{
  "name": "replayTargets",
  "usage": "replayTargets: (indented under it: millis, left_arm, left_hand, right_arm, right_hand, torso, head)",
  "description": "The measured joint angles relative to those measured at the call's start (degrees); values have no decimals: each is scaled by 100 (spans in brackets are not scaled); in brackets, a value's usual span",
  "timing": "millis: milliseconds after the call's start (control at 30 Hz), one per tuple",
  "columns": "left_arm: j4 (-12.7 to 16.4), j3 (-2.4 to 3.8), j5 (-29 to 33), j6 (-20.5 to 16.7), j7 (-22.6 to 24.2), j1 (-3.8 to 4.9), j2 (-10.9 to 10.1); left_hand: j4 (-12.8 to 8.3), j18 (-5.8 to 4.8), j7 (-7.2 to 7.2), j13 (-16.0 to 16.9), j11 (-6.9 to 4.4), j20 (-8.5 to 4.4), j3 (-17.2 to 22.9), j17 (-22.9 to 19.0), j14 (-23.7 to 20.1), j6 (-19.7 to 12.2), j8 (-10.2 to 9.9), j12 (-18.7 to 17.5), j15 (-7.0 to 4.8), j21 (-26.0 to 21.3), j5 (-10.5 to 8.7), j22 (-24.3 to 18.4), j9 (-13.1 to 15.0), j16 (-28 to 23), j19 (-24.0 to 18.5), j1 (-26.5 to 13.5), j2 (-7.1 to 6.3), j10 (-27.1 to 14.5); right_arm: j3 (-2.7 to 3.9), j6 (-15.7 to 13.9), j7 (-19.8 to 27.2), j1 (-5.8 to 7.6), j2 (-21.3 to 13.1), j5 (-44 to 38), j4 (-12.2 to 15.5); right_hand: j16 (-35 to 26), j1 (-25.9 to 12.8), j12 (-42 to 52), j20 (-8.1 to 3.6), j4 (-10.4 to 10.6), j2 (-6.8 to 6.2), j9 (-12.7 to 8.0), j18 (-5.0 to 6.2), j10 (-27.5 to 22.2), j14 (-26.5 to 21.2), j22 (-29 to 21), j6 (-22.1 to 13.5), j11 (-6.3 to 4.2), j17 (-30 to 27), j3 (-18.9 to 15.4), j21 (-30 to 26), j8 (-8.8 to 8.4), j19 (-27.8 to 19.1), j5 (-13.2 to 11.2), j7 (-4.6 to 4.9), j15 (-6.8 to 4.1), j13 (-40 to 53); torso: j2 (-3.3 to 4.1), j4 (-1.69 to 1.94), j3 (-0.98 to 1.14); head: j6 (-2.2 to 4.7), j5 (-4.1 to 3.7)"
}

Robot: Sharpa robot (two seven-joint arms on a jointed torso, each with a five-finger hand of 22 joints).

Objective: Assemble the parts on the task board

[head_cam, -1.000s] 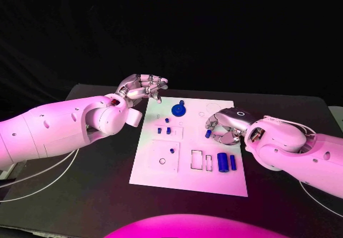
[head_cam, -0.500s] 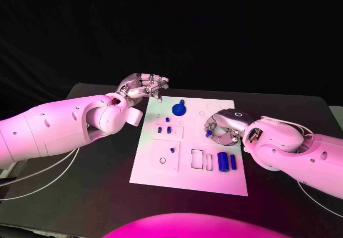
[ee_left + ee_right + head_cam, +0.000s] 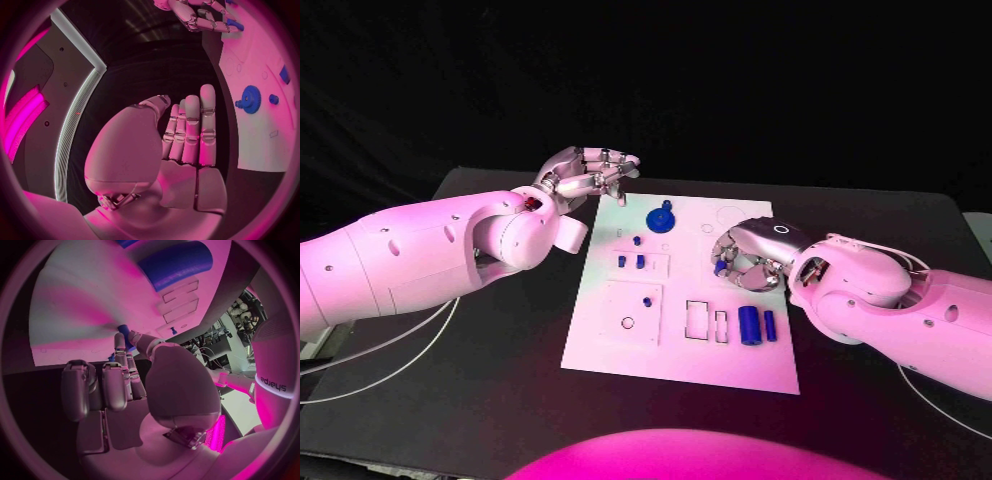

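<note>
Small blue part (image 3: 720, 267): largely covered by the fingers of the right hand (image 3: 750, 256) in the head view; shape not determinable.
Task board (image 3: 262, 115): cut off at the circle's rim in the left wrist view.
Blue cylinder (image 3: 178, 263): blurred, partly cut off in the right wrist view.
</note>
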Motion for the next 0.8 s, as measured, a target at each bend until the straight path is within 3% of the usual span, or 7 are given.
replayTargets:
  millis: [233, 567, 800]
  left_arm:
    - [-10, 0, 0, 4, -3, 0, -7]
    - [-22, 0, 0, 9, -10, 0, -9]
    - [-43, 0, 0, 14, -12, 0, 13]
  left_hand:
    - [-15, 1, 0, -1, 0, 0, 15, 0, -19, 0, 0, 0, -19, 0, 0, 0, 0, 0, 0, 0, 0, 0]
    - [-15, 0, 0, -1, 0, 0, 15, 0, -19, 0, 0, 0, -19, 0, 0, 0, 0, 0, 0, 0, 0, 0]
    - [-15, 0, 0, 5, 0, 0, 15, -6, -19, 0, 0, 29, -19, 0, 0, 1, 0, 0, 0, 0, 0, 0]
  right_arm:
    - [3, -203, -58, -5, -129, -14, 199]
    - [86, -516, -73, 121, -430, 68, 954]
    - [94, -681, -31, 75, -97, 242, 1218]
  right_hand:
    - [0, 8, 0, 0, 0, 24, -5, 0, 6, 0, -1, 0, 6, -9, 0, 0, 0, 0, -15, -1, 0, 3]
    - [0, 6, 0, 0, -1, 38, -6, 0, 6, 0, -1, -1, 6, -11, -1, 22, 0, 0, -26, -3, 0, 1]
    - [0, 5, -1, 1, -1, 38, -6, 0, 6, 0, -2, -10, 7, -19, -2, 22, 0, 0, -35, -12, 0, 0]
  torso:
    - [-1, 3, -2]
    - [-7, 3, -7]
    - [-7, -10, 0]
  head:
    - [-1, -12]
    - [3, -2]
    - [-6, 79]
